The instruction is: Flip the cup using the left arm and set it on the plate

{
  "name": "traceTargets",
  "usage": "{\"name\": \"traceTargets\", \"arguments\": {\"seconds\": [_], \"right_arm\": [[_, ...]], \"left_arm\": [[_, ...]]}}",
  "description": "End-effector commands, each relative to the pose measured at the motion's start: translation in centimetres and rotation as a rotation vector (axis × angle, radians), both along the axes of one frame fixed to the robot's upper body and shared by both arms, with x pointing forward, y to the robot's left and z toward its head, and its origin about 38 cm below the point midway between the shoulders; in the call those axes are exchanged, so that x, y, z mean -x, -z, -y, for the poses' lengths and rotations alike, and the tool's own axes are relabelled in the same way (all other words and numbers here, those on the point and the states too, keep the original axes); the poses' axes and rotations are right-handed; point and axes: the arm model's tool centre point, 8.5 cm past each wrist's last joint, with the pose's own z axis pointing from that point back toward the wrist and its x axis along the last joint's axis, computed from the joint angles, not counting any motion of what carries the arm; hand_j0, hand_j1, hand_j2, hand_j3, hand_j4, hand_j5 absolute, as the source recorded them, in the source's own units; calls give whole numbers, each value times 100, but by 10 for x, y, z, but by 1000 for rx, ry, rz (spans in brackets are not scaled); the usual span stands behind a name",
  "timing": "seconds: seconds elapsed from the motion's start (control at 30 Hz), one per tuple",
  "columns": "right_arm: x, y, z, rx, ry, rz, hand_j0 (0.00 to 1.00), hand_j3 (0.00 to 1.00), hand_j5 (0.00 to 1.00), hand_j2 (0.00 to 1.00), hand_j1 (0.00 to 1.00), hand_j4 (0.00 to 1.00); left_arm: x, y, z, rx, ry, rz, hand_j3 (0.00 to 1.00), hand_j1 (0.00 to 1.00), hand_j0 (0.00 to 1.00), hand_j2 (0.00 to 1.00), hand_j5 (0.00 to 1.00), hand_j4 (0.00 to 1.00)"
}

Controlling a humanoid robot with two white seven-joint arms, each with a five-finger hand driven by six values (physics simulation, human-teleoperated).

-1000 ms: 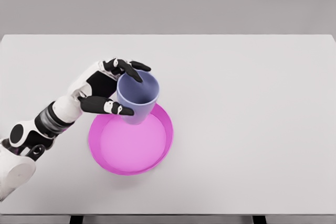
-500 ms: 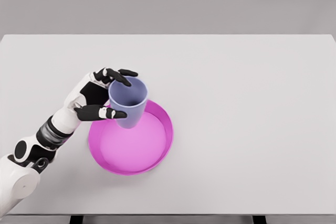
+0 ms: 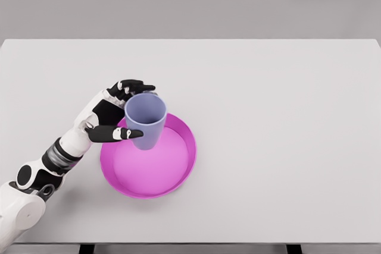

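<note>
Cup: pale blue-violet plastic cup [image 3: 144,119], mouth up, nearly upright, positioned at the upper-left part of the plate; whether its base touches the plate cannot be told.
Left hand: black-and-white five-finger left hand [image 3: 113,114], to the left of the cup, opening around it. Fingers [image 3: 138,86] are straightened out behind the far side; thumb [image 3: 116,134] is at the near side.
Left arm: white, enters from the lower-left corner and runs diagonally up to the hand.
Plate: round magenta plate with raised rim [image 3: 191,153], near the table's middle, left of centre; its inner surface right of and below the cup is uncovered.
Table: flat white table [image 3: 286,117]; wide bare surface right of the plate, a narrower strip toward the front edge.
</note>
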Motion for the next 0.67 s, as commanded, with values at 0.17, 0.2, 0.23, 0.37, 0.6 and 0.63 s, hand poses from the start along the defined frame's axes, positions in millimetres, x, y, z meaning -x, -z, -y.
{"name": "traceTargets", "arguments": {"seconds": [0.17, 0.2, 0.23, 0.37, 0.6, 0.63], "right_arm": [[0, 0, 0, 0, 0, 0, 100, 100, 100, 100, 100, 100], [0, 0, 0, 0, 0, 0, 100, 100, 100, 100, 100, 100], [0, 0, 0, 0, 0, 0, 100, 100, 100, 100, 100, 100], [0, 0, 0, 0, 0, 0, 100, 100, 100, 100, 100, 100], [0, 0, 0, 0, 0, 0, 100, 100, 100, 100, 100, 100], [0, 0, 0, 0, 0, 0, 100, 100, 100, 100, 100, 100]], "left_arm": [[0, -2, -5, -4, -6, 2, 100, 100, 100, 100, 100, 100], [-1, -2, -6, -3, -10, 3, 100, 100, 100, 100, 100, 100], [-1, -3, -7, -4, -12, 4, 100, 100, 100, 100, 100, 100], [0, -22, -24, -48, -5, 42, 100, 100, 100, 100, 100, 100], [-11, -106, -101, -547, -18, 309, 100, 100, 100, 100, 100, 100], [-11, -107, -103, -552, -20, 308, 100, 100, 100, 100, 100, 100]]}}
